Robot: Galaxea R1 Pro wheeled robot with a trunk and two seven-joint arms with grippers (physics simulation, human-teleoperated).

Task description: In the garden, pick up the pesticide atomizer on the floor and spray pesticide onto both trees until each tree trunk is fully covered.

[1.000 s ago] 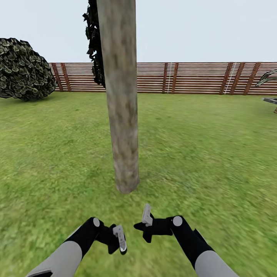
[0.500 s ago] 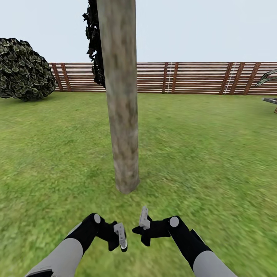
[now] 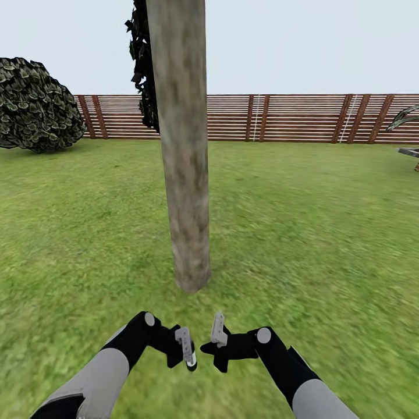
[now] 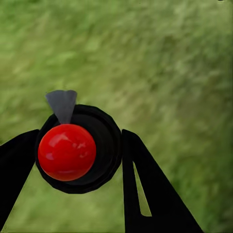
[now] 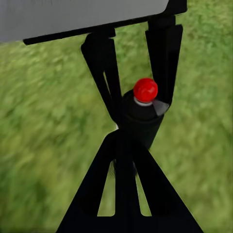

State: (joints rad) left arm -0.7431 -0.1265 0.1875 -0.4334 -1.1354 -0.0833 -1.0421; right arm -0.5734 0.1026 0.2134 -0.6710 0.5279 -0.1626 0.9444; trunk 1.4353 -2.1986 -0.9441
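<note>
A thick, mottled grey-brown tree trunk [image 3: 185, 174] rises from the grass straight ahead in the head view, and its base lies a short way beyond both grippers. My left gripper [image 3: 187, 351] is shut on the pesticide atomizer [image 4: 77, 150], a small black bottle with a round red top, held between the two black fingers [image 4: 141, 179]. The right wrist view shows the atomizer [image 5: 141, 116] upright in that grip over grass. My right gripper [image 3: 218, 333] hangs just right of the left one, its fingers [image 5: 97, 194] closed together and holding nothing.
Green lawn [image 3: 314, 233] spreads all around the trunk. A brown slat fence [image 3: 291, 119] closes the far side. A big round shrub [image 3: 38, 105] stands at the back left, dark foliage [image 3: 142, 64] hangs behind the trunk, and palm fronds [image 3: 407, 119] poke in at the right edge.
My left arm has lifted a little and edged toward the trunk with the atomizer. The right gripper has shifted slightly left. The camera has not moved.
</note>
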